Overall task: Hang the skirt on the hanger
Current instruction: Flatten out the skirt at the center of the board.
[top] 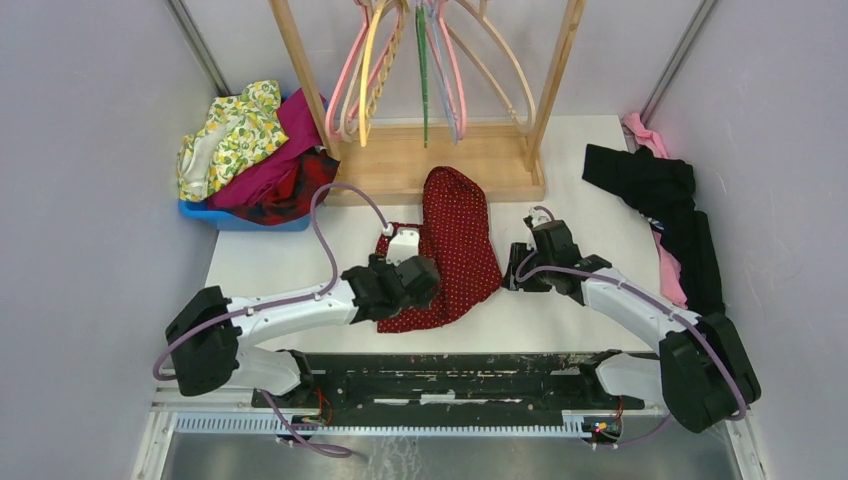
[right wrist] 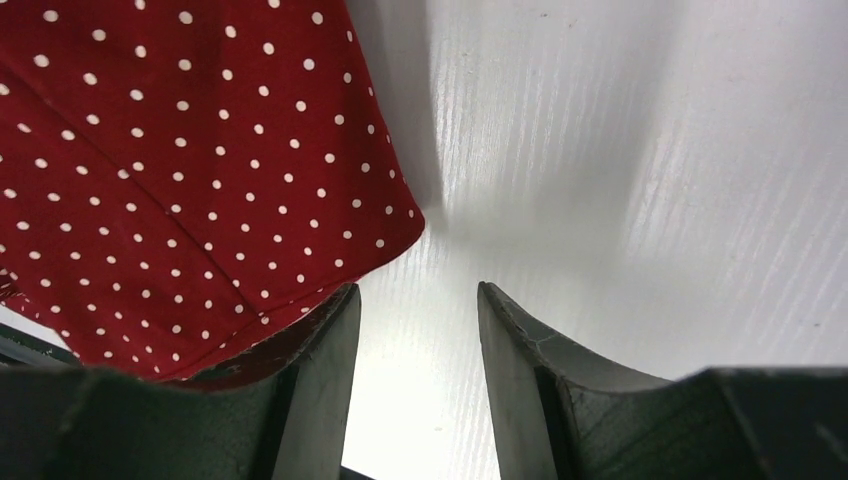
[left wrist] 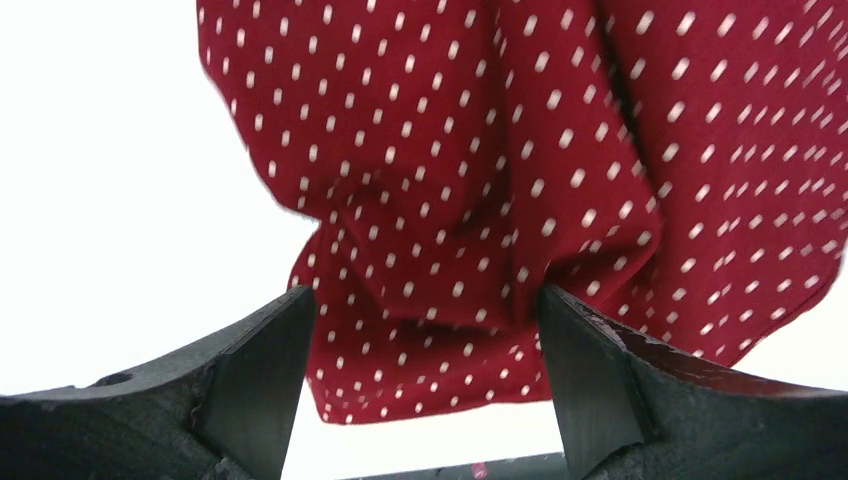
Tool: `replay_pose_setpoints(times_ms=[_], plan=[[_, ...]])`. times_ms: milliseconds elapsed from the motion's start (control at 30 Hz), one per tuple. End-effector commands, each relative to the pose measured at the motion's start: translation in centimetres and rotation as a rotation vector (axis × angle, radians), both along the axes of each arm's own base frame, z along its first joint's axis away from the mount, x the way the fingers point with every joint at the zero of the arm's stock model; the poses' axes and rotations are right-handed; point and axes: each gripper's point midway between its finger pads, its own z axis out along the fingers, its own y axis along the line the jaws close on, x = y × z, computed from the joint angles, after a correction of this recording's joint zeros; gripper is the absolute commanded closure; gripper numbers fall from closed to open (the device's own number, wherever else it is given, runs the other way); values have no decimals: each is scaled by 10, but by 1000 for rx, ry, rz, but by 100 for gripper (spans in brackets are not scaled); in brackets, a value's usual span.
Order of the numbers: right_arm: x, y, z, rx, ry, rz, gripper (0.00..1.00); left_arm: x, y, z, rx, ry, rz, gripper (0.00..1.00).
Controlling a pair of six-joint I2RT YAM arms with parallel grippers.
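Note:
The dark-red polka-dot skirt (top: pixel 455 245) lies crumpled on the white table (top: pixel 270 260), its top resting on the rack's base. My left gripper (top: pixel 425 280) hovers over its lower left part. In the left wrist view the left gripper (left wrist: pixel 422 295) is open wide, and a bunched fold of the skirt (left wrist: pixel 480 200) sits between and beyond the fingers without being pinched. My right gripper (top: pixel 514 270) is just off the skirt's right edge. In the right wrist view the right gripper (right wrist: pixel 417 290) is open over bare table, with the skirt (right wrist: pixel 180 170) to its left. The thin lilac-blue hanger (top: pixel 452 110) hangs on the rack.
A wooden rack (top: pixel 440 165) at the back holds pink, yellow, green and wooden hangers. A blue bin (top: pixel 245 218) heaped with clothes stands at the back left. A black garment (top: pixel 665 200) and pink cloth (top: pixel 645 135) lie along the right wall.

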Motion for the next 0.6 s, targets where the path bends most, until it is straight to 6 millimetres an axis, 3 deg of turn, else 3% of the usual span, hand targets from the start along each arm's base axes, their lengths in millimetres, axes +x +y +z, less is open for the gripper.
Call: replay_pose_setpoints(times_ms=[0, 233, 567], plan=[[12, 0, 25, -10, -88, 16, 47, -13, 18, 7, -54, -63, 150, 13], [10, -1, 24, -23, -81, 28, 47, -34, 42, -6, -42, -64, 199, 13], [18, 13, 32, 34, -102, 64, 49, -55, 55, -39, -59, 10, 226, 11]])
